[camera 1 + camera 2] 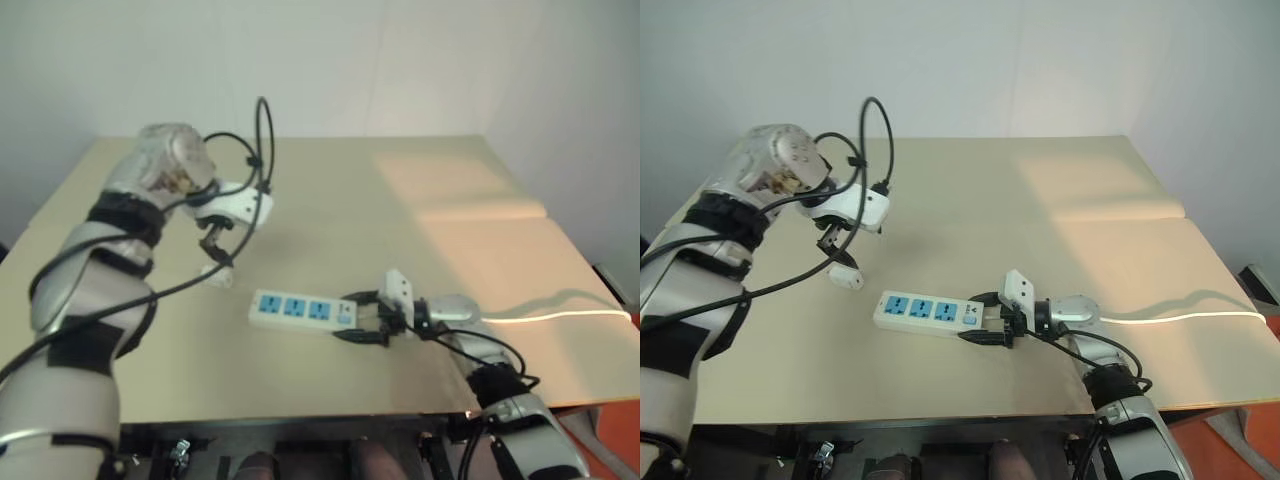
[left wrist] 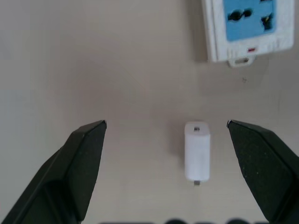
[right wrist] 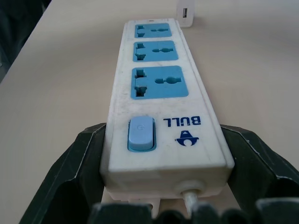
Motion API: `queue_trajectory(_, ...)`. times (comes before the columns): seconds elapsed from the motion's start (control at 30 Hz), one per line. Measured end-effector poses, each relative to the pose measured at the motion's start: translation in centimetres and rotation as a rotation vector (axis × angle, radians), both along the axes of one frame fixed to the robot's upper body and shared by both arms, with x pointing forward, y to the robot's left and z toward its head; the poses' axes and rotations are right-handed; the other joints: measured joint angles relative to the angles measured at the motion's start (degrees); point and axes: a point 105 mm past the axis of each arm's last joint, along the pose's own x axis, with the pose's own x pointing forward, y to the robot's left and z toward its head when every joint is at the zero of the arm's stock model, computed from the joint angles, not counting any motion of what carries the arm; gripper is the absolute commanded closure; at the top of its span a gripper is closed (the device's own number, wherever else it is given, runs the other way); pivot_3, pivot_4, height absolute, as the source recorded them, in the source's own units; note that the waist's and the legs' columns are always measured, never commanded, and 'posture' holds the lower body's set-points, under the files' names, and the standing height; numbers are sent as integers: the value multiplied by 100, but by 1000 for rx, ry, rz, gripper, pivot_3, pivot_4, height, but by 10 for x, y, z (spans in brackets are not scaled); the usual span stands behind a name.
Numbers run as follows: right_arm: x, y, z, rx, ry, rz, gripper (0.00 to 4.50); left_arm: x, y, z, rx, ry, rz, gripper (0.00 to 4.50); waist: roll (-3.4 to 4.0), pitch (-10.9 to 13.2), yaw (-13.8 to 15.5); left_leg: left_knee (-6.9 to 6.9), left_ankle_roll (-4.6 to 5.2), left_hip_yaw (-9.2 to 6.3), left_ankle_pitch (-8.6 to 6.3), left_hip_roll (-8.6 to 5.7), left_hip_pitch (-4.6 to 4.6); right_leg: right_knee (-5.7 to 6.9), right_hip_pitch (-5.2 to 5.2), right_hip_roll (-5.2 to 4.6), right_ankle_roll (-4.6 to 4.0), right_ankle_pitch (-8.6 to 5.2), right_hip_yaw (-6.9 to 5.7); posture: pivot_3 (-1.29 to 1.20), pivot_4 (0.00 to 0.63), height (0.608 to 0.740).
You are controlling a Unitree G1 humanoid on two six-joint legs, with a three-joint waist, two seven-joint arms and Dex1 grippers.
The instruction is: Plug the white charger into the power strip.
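The white charger [image 2: 197,150] lies flat on the tan table, a short way off the far end of the power strip [image 1: 303,310]. My left gripper [image 2: 166,126] hangs over the charger, pointing down and open, one black finger on each side and both apart from it. The strip is a flat white bar with three blue sockets and a blue switch [image 3: 140,134]. At the strip's cord end, my right gripper [image 1: 985,318] is shut on the strip, its fingers [image 3: 84,158] pressed against both long sides. In the right wrist view the charger [image 3: 184,13] shows beyond the strip's far end.
The strip's thin white cord [image 1: 560,315] runs right across the table to its right edge. The table's front edge [image 1: 940,418] is close below the strip. A black cable [image 1: 262,140] loops above my left wrist.
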Motion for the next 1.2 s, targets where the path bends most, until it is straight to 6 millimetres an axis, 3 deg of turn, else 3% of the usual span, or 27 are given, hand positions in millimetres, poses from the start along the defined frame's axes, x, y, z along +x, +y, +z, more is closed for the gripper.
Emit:
queue_trajectory(0.2, 0, 5, -1, 7, -9, -20, 1090, -1, 19, -17, 69, 75, 77, 0, -1, 0, -64, 1, 0, -2, 0, -1, 6, 24, 0, 0, 7, -5, 1, 0, 150, 740)
queue_trajectory(0.43, 0, 8, -2, 15, -13, -38, 1090, -3, 26, -23, 114, 91, 69, 0, -1, 1, -75, 2, 0, -2, 0, 0, 10, 30, 0, 0, 8, -6, 3, 0, 150, 740)
queue_trajectory(0.63, 0, 8, -2, 15, -9, -44, 1090, -4, 40, -39, 160, 95, 77, 0, -1, 1, -74, 3, 0, -3, 0, -1, 10, 32, 0, 0, 7, -6, 3, 0, 150, 740)
queue_trajectory(1.2, -3, 8, -3, 15, -3, -72, 1090, -3, 35, -62, 126, 90, 66, 0, -2, 0, -61, 3, 0, -4, 0, -2, 9, 33, 0, -1, 8, -6, 2, 0, 150, 740)
